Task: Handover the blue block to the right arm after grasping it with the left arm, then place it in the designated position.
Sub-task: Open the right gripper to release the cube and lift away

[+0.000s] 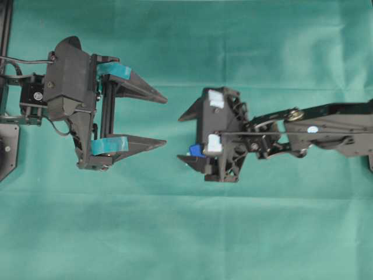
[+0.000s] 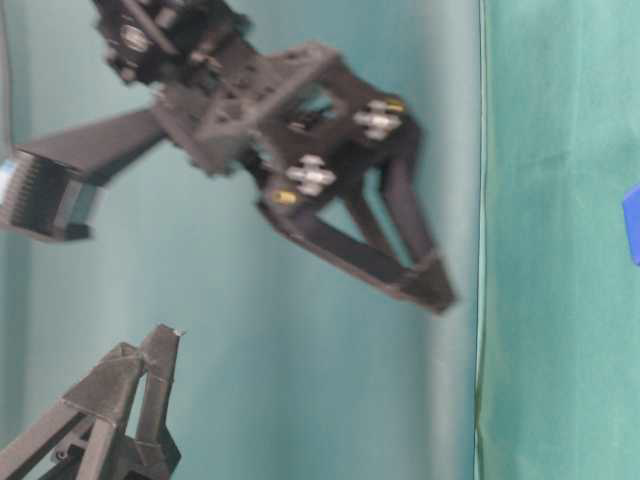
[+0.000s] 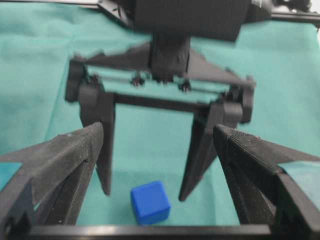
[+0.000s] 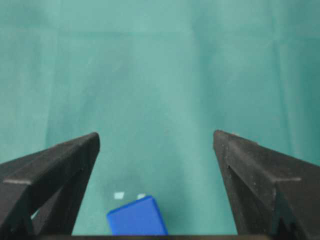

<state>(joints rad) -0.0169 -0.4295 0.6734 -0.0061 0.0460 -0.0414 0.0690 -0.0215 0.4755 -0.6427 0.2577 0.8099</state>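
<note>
Over green cloth (image 1: pixel 186 233), black right gripper with white patches (image 1: pixel 187 135) points left, jaws spread wide, nothing pinched. Small bright blue cube (image 3: pixel 149 201), smooth with rounded edges, rests on cloth well below its fingers, touching neither; two tiny white marks (image 4: pixel 129 195) sit just beside it. Opposite, teal-taped black left gripper (image 1: pixel 162 121) faces it, ridged pointed fingers (image 3: pixel 80 150) spread, empty, apart from right fingertips.
</note>
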